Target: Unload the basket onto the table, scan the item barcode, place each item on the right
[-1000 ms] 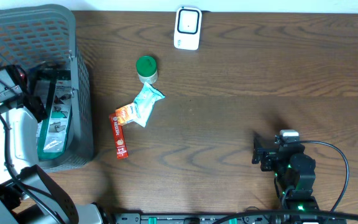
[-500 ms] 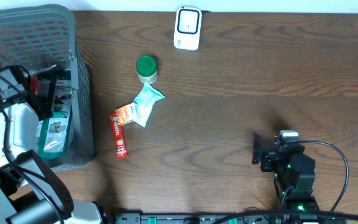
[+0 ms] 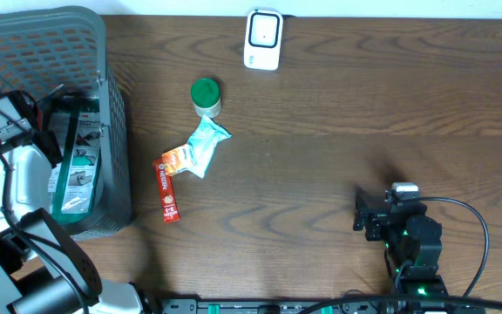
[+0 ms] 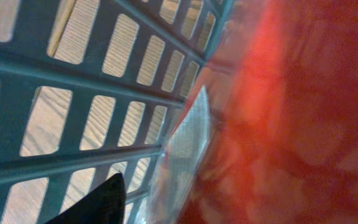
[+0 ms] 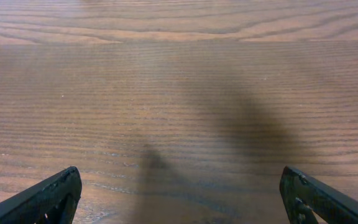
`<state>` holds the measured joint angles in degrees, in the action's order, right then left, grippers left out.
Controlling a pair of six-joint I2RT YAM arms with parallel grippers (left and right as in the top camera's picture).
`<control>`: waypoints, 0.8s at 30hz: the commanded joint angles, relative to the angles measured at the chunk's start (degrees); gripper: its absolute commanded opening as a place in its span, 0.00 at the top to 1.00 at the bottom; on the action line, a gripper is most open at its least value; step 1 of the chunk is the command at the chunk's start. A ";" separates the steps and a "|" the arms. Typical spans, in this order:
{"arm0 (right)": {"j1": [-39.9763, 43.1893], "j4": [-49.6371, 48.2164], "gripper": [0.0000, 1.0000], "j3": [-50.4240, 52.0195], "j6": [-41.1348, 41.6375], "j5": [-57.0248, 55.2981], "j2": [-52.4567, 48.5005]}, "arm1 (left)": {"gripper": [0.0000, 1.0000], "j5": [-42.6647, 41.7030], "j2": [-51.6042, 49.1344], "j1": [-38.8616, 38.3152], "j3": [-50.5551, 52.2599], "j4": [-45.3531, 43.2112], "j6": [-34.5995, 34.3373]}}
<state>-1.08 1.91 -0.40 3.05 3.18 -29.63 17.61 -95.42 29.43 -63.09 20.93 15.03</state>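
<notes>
My left gripper (image 3: 35, 112) reaches down inside the grey basket (image 3: 103, 61) at the far left. In the left wrist view a red packet (image 4: 291, 112) with a clear sealed edge fills the right side. It lies close against one black finger (image 4: 98, 202); the other finger is hidden. Whether the jaws hold the packet does not show. A white scanner (image 3: 263, 39) sits at the table's back edge. My right gripper (image 3: 369, 215) hovers low over bare wood at the front right, open (image 5: 179, 190) with nothing between its fingers.
A green-lidded jar (image 3: 206, 96), a pale blue and orange wrapper (image 3: 197, 150) and a red stick pack (image 3: 166, 190) lie on the table right of the basket. A green and white packet (image 3: 75, 166) lies in the basket. The basket wall (image 4: 73, 68) is close behind the finger.
My left gripper has shifted slightly inside the basket, first right and then back left. The right arm has not moved.
</notes>
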 commanded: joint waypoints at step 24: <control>-0.42 0.50 0.01 0.07 0.76 -0.15 0.09 | 0.67 -2.21 -3.58 0.37 -0.15 -0.50 0.79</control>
<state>-1.08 2.31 -0.40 3.05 3.18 -29.63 17.37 -96.86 30.00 -63.79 18.94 14.35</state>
